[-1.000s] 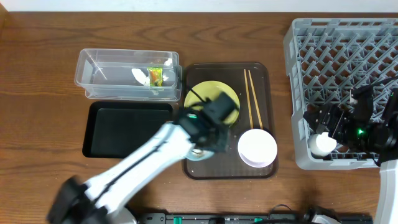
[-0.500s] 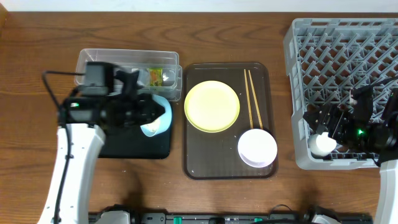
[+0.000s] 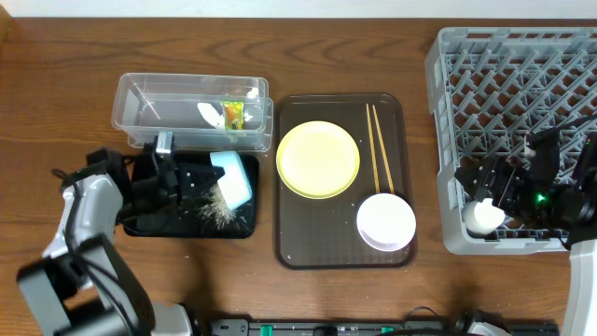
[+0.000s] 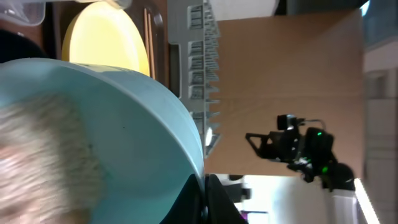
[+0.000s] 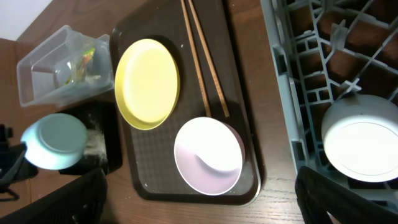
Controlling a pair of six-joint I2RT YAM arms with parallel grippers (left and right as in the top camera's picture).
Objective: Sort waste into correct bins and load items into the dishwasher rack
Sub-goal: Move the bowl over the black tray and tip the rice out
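Blue bowl (image 3: 235, 177), over the brown tray (image 3: 289, 247) a second ago, is now tipped on its side above the black tray (image 3: 145, 227), at 6 o'clock from the tub (image 3: 140, 103). Rice (image 3: 216, 211) is spilling out. The left gripper (image 3: 211, 179) pinches the bowl's rim. The right gripper (image 3: 487, 193) is spread above the cup (image 3: 485, 218) at the rack's (image 3: 513, 56) 7 o'clock corner. The bowl still holds plenty of rice and should go to the rack once emptied.

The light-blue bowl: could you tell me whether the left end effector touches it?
Touching. The left wrist view shows the left end effector clamped on the rim of the light-blue bowl.
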